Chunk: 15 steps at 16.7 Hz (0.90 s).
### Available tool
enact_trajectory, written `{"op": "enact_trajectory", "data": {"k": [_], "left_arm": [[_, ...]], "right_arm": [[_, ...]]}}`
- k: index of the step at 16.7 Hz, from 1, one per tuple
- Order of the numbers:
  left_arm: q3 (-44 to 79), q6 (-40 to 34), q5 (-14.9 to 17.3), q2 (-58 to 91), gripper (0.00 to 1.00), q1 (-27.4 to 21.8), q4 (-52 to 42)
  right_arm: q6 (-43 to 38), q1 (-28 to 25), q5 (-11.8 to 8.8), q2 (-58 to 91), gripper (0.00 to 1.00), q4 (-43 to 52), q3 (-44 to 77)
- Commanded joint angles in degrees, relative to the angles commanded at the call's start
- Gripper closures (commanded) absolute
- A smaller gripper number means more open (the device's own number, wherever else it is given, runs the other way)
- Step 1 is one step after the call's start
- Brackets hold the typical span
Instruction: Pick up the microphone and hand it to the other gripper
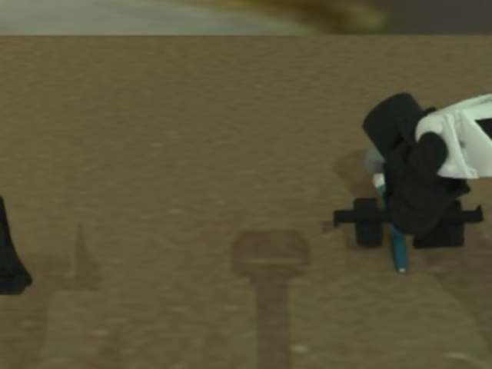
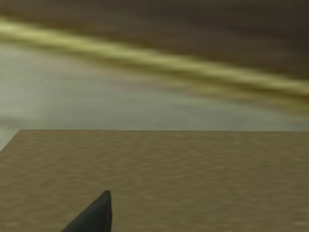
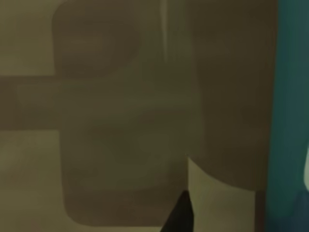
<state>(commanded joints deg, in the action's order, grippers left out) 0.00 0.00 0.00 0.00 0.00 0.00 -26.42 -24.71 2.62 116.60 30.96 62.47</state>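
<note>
Two arms in frame, only the right one busy. Right end effector [image 1: 406, 223] is down over the microphone [image 1: 399, 254] on the counter [image 1: 192, 154], at the counter's right side in the top view. Its two fingers stand spread apart, one on each side of the teal handle, not closed on it; contact can't be told. The microphone's long axis runs roughly from far edge to near edge in the top view, slightly tilted; the tapered teal tail points toward the near edge and sticks out below the fingers, while the white head [image 1: 377, 181] is at the far end, mostly hidden under the wrist. Right wrist view shows the teal handle [image 3: 289, 96] close up alongside one dark fingertip [image 3: 181, 215]. Left end effector [image 1: 9, 261] sits parked at the counter's left edge, well apart from the microphone; cannot tell if it is spread or closed.
</note>
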Motion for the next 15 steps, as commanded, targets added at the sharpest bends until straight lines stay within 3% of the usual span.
{"op": "enact_trajectory", "data": {"k": [5,6,8,11,15], "left_arm": [[0.0,0.0,0.0,0.0,0.0,0.0,0.0],[0.0,0.0,0.0,0.0,0.0,0.0,0.0],[0.0,0.0,0.0,0.0,0.0,0.0,0.0],[0.0,0.0,0.0,0.0,0.0,0.0,0.0],[0.0,0.0,0.0,0.0,0.0,0.0,0.0]], "right_arm": [[0.0,0.0,0.0,0.0,1.0,0.0,0.0],[0.74,-0.18,1.31,-3.8,1.0,2.14,1.44],[0.97,-0.22,1.11,-3.93,1.0,1.46,1.33],[2.67,-0.42,-0.53,-4.98,1.0,-3.86,0.32],[6.83,-0.49,-4.65,-7.94,1.0,-18.27,-3.16]]}}
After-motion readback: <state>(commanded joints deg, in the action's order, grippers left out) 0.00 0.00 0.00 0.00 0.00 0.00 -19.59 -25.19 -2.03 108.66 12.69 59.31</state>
